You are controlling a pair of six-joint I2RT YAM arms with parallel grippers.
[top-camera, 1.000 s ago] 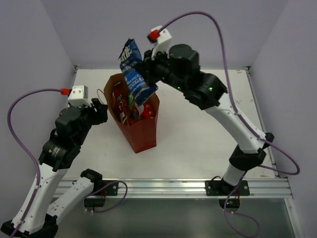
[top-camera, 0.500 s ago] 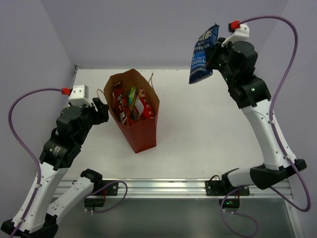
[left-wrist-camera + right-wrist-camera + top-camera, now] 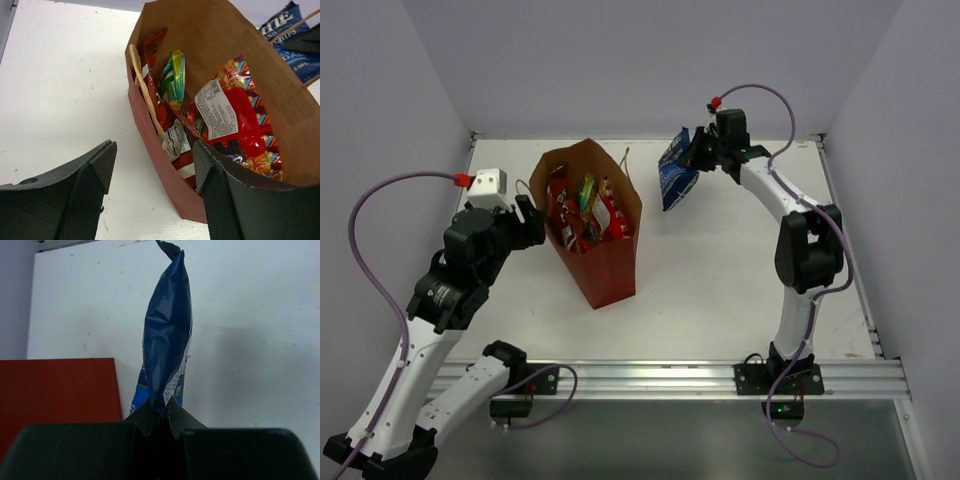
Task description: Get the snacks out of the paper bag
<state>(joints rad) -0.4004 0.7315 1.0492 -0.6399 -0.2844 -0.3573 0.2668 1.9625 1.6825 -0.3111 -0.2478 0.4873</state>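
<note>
While gripped by right pincer (image 3: 161, 415), blue packet (image 3: 167, 335)

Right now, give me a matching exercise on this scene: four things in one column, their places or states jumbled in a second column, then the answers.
Column one:
1. blue packet
2. green-yellow packet
3. paper bag
4. left jaws

Column two:
A. open, holding nothing, beside the bag
B. stands on the table, mouth open
C. pinched in the right jaws, outside the bag
D. inside the bag, among red packets

Pairs: 1-C, 2-D, 3-B, 4-A.
</note>
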